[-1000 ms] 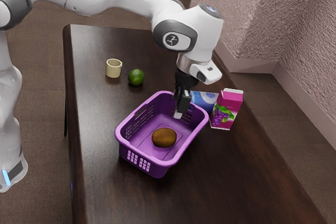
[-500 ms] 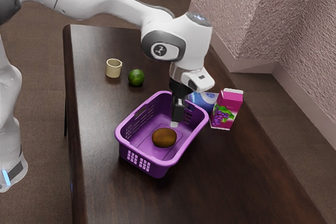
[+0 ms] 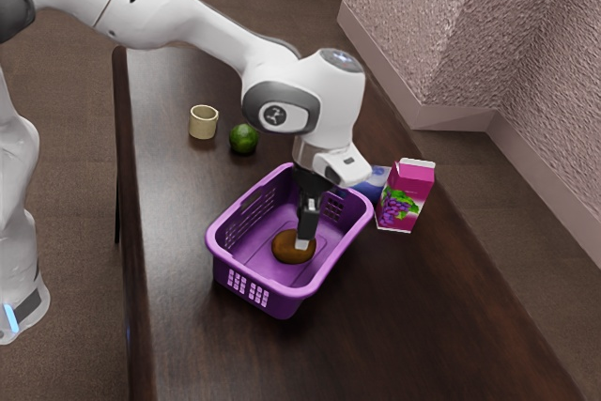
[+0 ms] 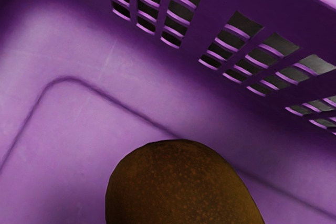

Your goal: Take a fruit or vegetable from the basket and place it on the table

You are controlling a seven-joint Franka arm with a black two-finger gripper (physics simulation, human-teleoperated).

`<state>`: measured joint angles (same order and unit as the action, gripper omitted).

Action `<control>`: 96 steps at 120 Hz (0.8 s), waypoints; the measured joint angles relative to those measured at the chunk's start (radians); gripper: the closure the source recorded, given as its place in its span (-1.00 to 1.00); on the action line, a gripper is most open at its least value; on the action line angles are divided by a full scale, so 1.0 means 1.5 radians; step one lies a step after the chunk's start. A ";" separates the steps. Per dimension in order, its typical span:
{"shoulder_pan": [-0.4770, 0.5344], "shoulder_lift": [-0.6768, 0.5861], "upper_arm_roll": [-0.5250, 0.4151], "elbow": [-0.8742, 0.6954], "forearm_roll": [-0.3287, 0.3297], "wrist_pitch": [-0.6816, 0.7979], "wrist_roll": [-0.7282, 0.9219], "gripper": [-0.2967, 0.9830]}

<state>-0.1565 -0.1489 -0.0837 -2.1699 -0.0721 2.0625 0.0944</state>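
Inspecting the exterior view, we found the brown produce (image 3: 284, 247) inside the basket (image 3: 282, 302), the end effector (image 3: 302, 243) at it, grip width undetermined; the green fruit (image 3: 243, 138) lay at the basket's eleven o'clock.

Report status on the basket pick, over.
Gripper low inside basket, at brown item; grip unconfirmed. Item on basket floor, not lifted. Basket walls to clear on lift-out.
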 joint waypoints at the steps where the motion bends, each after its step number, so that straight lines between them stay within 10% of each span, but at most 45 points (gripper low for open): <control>1: 0.000 0.000 0.000 0.000 0.000 0.001 0.000 -0.54; 96: 0.000 0.009 -0.005 -0.045 -0.024 0.055 0.004 -0.54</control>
<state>-0.1565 -0.1353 -0.0906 -2.2370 -0.1077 2.1449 0.1000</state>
